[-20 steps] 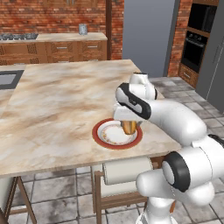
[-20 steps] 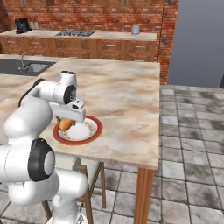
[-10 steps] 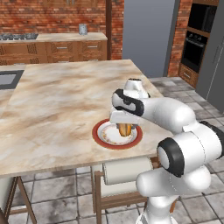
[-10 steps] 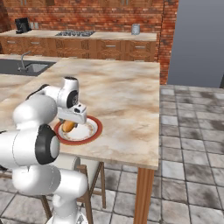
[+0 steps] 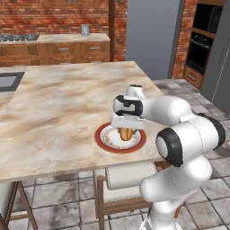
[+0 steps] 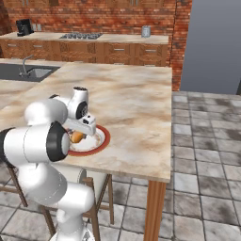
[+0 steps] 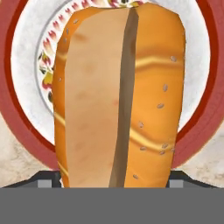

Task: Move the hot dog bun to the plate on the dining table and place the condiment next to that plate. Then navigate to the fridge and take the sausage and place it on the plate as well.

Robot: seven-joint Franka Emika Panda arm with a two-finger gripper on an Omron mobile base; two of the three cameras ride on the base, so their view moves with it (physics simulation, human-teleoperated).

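Lying seemingly level, hot dog bun (image 7: 116,94) over plate (image 5: 104,142), long axis horizontal

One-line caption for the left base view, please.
The arm's tool holds the hot dog bun low over the red-rimmed plate near the dining table edge.

Arm's dropped w/ the hot dog bun (image 5: 125,133), pincer (image 5: 126,130) now low over plate (image 5: 106,143).

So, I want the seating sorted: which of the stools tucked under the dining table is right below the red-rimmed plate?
The cream-cushioned stool at the near edge, directly under the plate; another stool sits far toward the table's left corner.
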